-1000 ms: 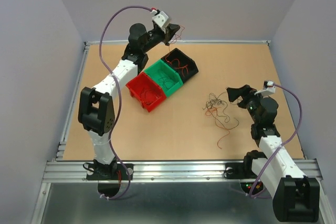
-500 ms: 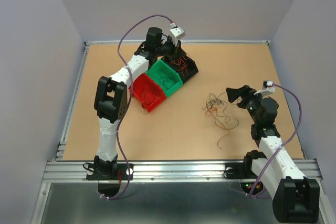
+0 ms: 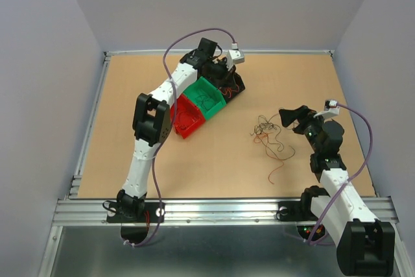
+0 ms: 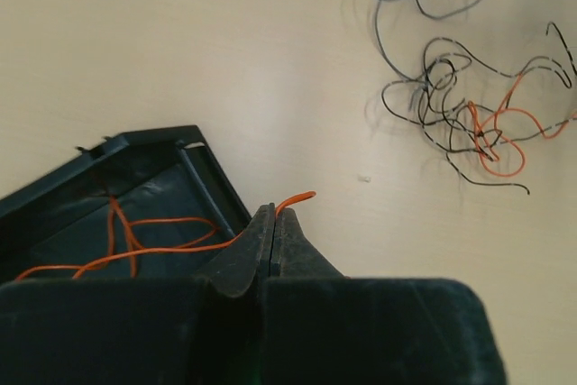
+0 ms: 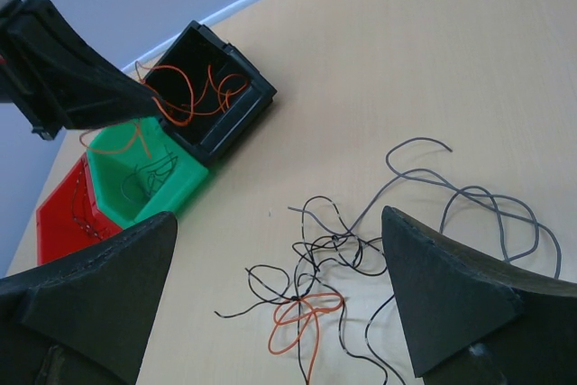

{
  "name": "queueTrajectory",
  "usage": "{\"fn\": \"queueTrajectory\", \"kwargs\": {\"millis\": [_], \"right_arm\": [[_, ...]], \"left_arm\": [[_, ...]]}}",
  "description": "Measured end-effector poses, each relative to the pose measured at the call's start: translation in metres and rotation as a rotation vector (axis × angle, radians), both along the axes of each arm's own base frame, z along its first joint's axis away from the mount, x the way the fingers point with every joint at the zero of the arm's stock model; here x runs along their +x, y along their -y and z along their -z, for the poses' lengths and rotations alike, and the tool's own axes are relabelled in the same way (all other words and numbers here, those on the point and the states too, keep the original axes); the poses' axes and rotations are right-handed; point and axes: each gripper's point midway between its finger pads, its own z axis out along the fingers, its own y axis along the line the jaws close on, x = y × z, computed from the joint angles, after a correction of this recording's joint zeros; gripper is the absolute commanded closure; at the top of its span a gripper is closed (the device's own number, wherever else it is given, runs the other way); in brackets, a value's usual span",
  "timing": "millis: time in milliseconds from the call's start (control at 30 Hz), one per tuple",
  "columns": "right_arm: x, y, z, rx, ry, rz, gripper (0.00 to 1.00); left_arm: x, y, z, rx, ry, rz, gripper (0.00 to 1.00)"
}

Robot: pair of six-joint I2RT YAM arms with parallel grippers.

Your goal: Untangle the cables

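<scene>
Your left gripper (image 4: 273,223), clamped on an orange wire (image 4: 296,198) at the black bin (image 4: 209,179), should release it inside; your right gripper (image 5: 279,254) hangs open.

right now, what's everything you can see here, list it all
table: one, tan, under everything
black bin: one, black, far end of the bin row
green bin: one, green, middle of the row
red bin: one, red, near end of the row
orange cables: several, orange, in the black bin
dark cables: a few, dark, in the green bin
cable tangle: one heap, black, grey and orange, on the table
loose cable end: one, orange, trailing from the tangle
left tool: black, shut on an orange cable at the black bin
right tool: black, open, by the tangle
</scene>
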Motion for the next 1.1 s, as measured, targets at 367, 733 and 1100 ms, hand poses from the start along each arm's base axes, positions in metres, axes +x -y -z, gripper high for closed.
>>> {"fn": "queueTrajectory", "kwargs": {"millis": [367,733,1100], "right_arm": [[0.000,0.000,0.000,0.003,0.000,0.000,0.00],[-0.003,0.000,-0.006,-0.001,0.016,0.000,0.00],[-0.004,0.000,-0.004,0.000,0.008,0.000,0.01]], "left_arm": [[-0.051,0.050,0.017,0.018,-0.065,0.135,1.00],[0.020,0.006,0.011,-0.153,-0.230,-0.088,1.00],[0.085,-0.061,0.028,-0.198,-0.295,-0.336,1.00]]}}
